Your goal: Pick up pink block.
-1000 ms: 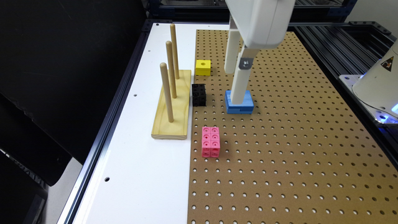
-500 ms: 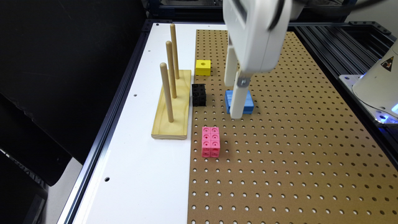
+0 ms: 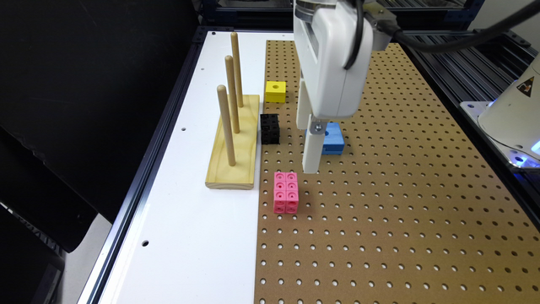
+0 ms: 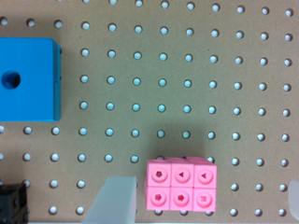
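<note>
The pink block lies on the brown pegboard, an oblong of joined little cubes with dimples on top. My gripper hangs well above the board, a little beyond the block and toward the exterior view's right, in front of the blue block. In the wrist view the pink block lies between my two fingers, closer to the pale finger than to the one at the picture's edge. My gripper is open and holds nothing.
A black block and a yellow block sit near the pegboard's left edge. A wooden base with three upright pegs stands on the white strip. The blue block has a hole on top.
My gripper has moved from over the blue block toward the pink block, nearer the camera. The blocks have not moved.
</note>
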Available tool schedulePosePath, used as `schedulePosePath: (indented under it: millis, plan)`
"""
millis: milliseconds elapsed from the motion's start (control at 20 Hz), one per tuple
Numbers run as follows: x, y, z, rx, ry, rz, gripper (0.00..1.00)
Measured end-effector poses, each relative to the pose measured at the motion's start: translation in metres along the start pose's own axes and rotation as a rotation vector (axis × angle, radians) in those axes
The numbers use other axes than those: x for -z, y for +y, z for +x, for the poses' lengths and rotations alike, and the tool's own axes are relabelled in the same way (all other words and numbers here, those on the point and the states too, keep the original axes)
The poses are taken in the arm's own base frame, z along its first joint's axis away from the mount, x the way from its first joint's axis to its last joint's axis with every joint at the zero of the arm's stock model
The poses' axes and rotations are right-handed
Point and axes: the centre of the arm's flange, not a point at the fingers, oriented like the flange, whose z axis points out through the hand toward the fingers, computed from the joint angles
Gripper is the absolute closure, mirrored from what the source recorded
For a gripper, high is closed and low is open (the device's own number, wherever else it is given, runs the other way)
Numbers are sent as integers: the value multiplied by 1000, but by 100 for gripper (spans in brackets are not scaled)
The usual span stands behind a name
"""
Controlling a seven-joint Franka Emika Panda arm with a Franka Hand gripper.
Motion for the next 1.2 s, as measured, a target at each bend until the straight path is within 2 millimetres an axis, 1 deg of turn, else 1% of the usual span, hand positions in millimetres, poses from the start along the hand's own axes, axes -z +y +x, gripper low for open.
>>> schedulePosePath:
  millis: [250, 550, 750, 850, 1200]
  plan:
    - [-30, -1, 5, 1, -6, 8, 0]
    - [-36, -1, 6, -1, -9, 9, 0]
    - [-61, 0, 10, 1, -16, 9, 0]
    - [-70, 1, 12, 0, -16, 12, 0]
    - [-72, 1, 13, 1, -15, 15, 0]
